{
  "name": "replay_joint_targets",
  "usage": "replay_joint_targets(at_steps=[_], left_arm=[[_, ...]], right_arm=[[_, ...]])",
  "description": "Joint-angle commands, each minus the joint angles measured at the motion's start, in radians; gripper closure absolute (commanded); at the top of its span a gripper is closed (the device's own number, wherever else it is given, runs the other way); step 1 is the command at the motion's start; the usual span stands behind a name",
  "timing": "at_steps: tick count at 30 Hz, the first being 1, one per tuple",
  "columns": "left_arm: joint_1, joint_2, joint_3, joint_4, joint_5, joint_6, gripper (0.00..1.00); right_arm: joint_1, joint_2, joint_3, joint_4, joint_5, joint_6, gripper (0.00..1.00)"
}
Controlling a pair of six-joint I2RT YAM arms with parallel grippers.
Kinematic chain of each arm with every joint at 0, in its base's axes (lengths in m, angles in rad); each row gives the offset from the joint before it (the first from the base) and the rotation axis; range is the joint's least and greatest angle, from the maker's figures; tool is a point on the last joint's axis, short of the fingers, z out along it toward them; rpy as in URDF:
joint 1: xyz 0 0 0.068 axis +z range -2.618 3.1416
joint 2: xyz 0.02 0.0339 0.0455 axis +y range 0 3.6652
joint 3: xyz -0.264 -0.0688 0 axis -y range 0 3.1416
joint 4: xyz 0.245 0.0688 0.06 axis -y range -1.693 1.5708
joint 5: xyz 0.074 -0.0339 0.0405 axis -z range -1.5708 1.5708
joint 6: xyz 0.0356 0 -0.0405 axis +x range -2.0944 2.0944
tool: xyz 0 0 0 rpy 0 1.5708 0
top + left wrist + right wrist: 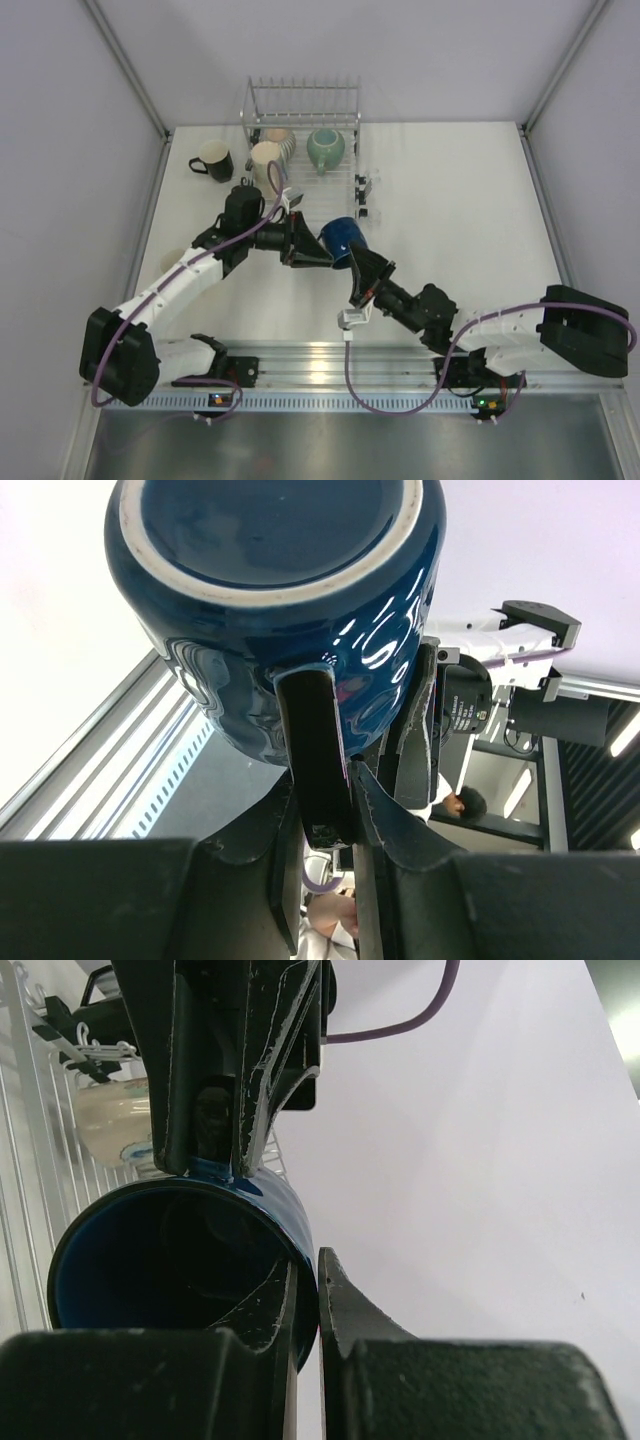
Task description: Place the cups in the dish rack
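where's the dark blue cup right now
In the centre of the top view, the dark blue cup sits just on the near side of the dish rack, gripped between the left end effector and the right end effector.

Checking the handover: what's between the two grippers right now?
The dark blue cup, held by left gripper and right gripper from opposite sides; top view shows it.

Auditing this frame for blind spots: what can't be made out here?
Top view: handle of the dark blue cup, covered by the left gripper.
Top view: small yellowish cup, mostly behind the left arm.
Right wrist view: dish rack, cut off by the left edge.
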Motion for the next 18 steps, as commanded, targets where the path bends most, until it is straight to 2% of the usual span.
replay_joint_targets(at_steps=[1,6,9,12,18], left_arm=[[-0.009,-0.026,0.019,0.175,0.034,-0.030,1.00],[-0.008,-0.005,0.018,0.181,0.037,-0.077,1.00],[-0.008,0.016,0.026,0.181,0.063,-0.088,0.80],[-0.008,0.027,0.036,0.181,0.097,-0.076,0.68],[-0.008,0.053,0.053,0.179,0.128,-0.060,0.60]], right_arm=[[0.014,0.025,0.023,0.175,-0.022,0.034,0.98],[0.014,0.027,0.022,0.215,-0.020,0.003,1.00],[0.014,-0.010,0.020,0.188,-0.042,-0.007,1.00],[0.014,-0.036,0.022,0.180,-0.066,-0.010,1.00],[0.014,-0.056,0.011,0.160,-0.103,-0.004,1.00]])
